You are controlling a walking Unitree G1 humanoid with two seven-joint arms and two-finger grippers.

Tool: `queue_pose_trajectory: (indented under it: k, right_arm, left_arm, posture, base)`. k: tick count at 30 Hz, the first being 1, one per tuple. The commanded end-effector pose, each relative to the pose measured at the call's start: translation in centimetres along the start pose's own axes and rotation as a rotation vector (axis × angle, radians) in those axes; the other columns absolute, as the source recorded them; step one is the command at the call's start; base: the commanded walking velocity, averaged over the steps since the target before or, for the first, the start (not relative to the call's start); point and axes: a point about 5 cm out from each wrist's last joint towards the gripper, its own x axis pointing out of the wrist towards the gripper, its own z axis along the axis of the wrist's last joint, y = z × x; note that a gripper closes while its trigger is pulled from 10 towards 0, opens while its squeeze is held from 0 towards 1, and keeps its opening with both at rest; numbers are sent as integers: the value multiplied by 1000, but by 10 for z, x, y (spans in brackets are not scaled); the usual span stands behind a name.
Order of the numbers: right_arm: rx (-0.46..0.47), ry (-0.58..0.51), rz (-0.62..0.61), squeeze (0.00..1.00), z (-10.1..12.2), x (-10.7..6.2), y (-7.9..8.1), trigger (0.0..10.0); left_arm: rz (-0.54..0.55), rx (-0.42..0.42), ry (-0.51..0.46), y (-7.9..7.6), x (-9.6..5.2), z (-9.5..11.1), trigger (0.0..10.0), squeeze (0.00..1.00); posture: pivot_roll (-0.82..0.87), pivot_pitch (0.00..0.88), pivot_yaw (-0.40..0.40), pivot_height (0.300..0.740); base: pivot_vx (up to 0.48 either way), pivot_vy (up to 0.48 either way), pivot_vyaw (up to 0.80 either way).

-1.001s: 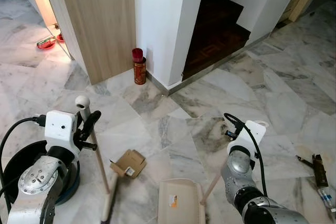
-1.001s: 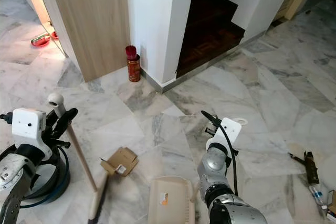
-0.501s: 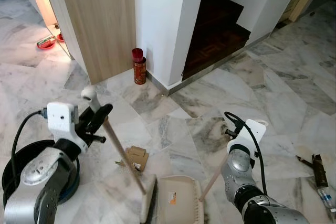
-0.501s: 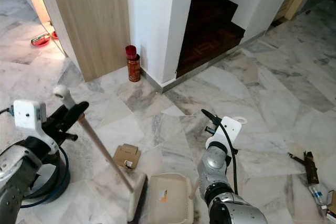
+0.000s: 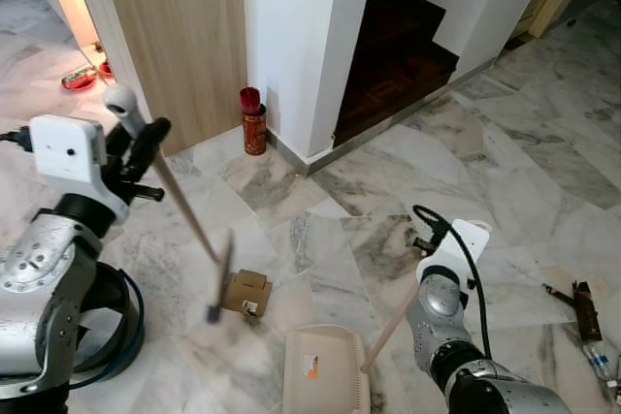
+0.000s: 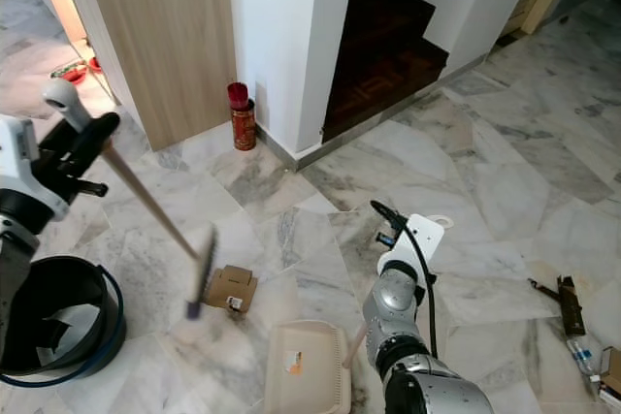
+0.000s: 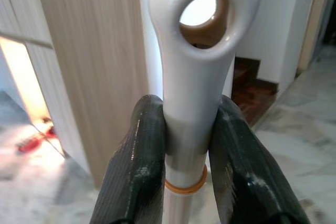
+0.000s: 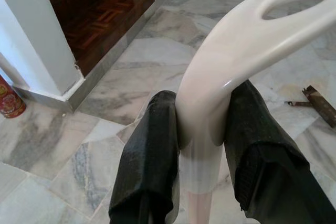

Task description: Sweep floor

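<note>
Broom (image 5: 184, 220) slants downward from left pincer (image 7: 186, 145), head raised.

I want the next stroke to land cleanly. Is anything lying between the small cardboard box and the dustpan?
Nothing visible does. Bare marble separates the cardboard box from the dustpan. The broom, held by the left gripper, hangs on the box's far side.

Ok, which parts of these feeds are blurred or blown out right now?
Left and right eye views: the broom head is smeared by motion, while the cardboard box and dustpan stay sharp; the lit doorway at the upper left glares. Left wrist view: the left pincer and broom handle are crisp, the background soft. Right wrist view: evenly lit, right pincer sharp.
</note>
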Motion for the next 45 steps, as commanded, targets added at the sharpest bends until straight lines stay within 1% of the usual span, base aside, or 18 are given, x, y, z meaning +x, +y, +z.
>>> queue_pose_trajectory:
  k: [1,2,3,5,6,8,9,10,13,16,22,26,28,30,36,39,40,45]
  right_arm:
    - [5,-14,-15,0,5,4,-3,10000]
    - [5,-14,-15,0,5,4,-3,10000]
    - [2,-13,-17,0,4,3,-4,10000]
    - [3,-12,-18,0,3,3,-4,10000]
    - [3,-10,-17,0,2,2,-4,10000]
    - [4,-8,-16,0,2,2,-4,10000]
    - [4,-8,-16,0,2,2,-4,10000]
    - [4,-8,-16,0,1,1,-4,10000]
    - [4,-7,-15,0,1,1,-5,10000]
    - [3,-8,-18,0,1,2,-6,10000]
    - [0,-10,-22,0,0,2,-9,10000]
    - [-2,-10,-24,0,0,2,-10,10000]
    - [1,-9,-22,0,0,2,-9,10000]
    - [2,-9,-19,0,0,2,-8,10000]
    - [8,-8,-14,0,0,1,-5,10000]
    - [9,-8,-11,0,0,1,-5,10000]
    - [8,-7,-11,0,0,1,-5,10000]
    - [3,-8,-12,0,-1,1,-8,10000]
  left_arm:
    - [-35,78,-22,-3,-3,5,10000,0]
    - [-35,78,-22,-3,-3,5,10000,0]
    - [-56,95,23,-3,-9,-8,10000,0]
    - [-55,88,35,-2,-10,-12,10000,0]
    - [-59,70,70,-3,-14,-24,10000,0]
    - [-77,63,111,-5,-19,-38,10000,0]
    - [-77,63,111,-5,-19,-38,10000,0]
    - [-103,68,149,-9,-24,-51,10000,0]
    - [-97,74,182,-8,-27,-68,10000,0]
    - [-87,93,187,-6,-26,-75,10000,0]
    - [-121,105,177,-13,-21,-80,10000,0]
    - [-159,107,177,-15,-22,-80,10000,0]
    - [-131,140,155,-8,-22,-76,10000,0]
    - [-117,149,142,-6,-22,-75,10000,0]
    - [-96,180,106,-7,-17,-74,10000,0]
    - [-119,201,91,-13,-13,-77,10000,0]
    - [-136,194,85,-17,-11,-79,10000,0]
    - [-153,163,69,-28,-5,-85,10000,0]
  posture:
    - [181,95,-144,740]
    - [181,95,-144,740]
    - [181,100,-143,740]
    - [181,100,-143,740]
    - [181,101,-142,740]
    - [175,103,-144,740]
    - [175,103,-144,740]
    - [171,106,-145,740]
    - [166,110,-146,740]
    - [162,114,-147,740]
    - [152,117,-151,740]
    - [150,122,-152,740]
    - [156,124,-154,740]
    - [157,125,-153,740]
    - [150,123,-151,740]
    - [146,118,-150,740]
    - [143,114,-151,740]
    - [139,114,-153,740]
  base:
    - [0,0,0]
    - [0,0,0]
    - [0,0,0]
    - [0,0,0]
    - [0,0,0]
    - [0,0,0]
    - [0,0,0]
    - [0,0,0]
    - [0,0,0]
    - [0,0,0]
    - [0,0,0]
    - [0,0,0]
    - [0,0,0]
    - [0,0,0]
    - [0,0,0]
    - [0,0,0]
    - [0,0,0]
    - [0,0,0]
